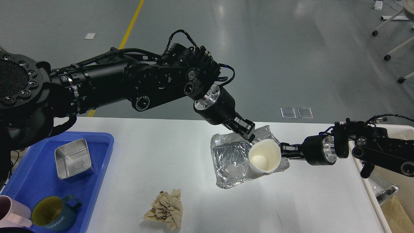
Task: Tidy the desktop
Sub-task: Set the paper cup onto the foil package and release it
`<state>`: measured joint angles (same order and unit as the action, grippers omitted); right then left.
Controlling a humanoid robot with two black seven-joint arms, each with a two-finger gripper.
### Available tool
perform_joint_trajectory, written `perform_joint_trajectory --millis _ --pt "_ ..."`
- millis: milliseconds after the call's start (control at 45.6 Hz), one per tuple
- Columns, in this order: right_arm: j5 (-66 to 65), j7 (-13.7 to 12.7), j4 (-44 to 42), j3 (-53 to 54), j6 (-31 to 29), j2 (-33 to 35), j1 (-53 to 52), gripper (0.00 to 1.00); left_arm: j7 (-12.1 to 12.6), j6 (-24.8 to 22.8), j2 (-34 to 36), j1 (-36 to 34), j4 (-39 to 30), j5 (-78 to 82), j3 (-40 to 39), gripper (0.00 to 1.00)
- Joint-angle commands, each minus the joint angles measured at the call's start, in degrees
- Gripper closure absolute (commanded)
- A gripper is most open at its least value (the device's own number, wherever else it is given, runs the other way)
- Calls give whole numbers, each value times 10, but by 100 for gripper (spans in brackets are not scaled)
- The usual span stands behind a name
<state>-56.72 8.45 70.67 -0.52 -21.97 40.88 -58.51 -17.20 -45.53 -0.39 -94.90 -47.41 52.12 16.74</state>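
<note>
The left gripper (248, 132) is pinching the foil (231, 161) at its upper edge, above the desktop (155, 155). The right gripper (284, 150) is holding the cup (264, 157) — its fingers are hidden behind it, so their spread I cannot tell. The thin foil could be tearing or slipping — the cup may be tipping.

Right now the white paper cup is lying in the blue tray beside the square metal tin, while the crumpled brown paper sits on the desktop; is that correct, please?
Not quite: the head view shows the white paper cup held in the air above the desktop, not in the blue tray. The square metal tin is in that tray, and the crumpled brown paper sits on the desktop.
</note>
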Motion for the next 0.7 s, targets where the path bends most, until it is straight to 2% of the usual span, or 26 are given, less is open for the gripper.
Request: perform_joint_trajectory --millis 0,263,461,680 --pt "0 0 0 0 0 1 0 100 10 2 -14 5 8 -1 7 80" --pt "0 -1 0 -3 0 3 -2 100 15 3 -16 -2 10 -2 3 72" --pt "-1 0 -3 -15 0 3 -3 100 11 18 5 -7 11 -1 6 53" --pt "0 -1 -5 -17 0 3 -3 100 11 14 86 -13 6 4 9 51"
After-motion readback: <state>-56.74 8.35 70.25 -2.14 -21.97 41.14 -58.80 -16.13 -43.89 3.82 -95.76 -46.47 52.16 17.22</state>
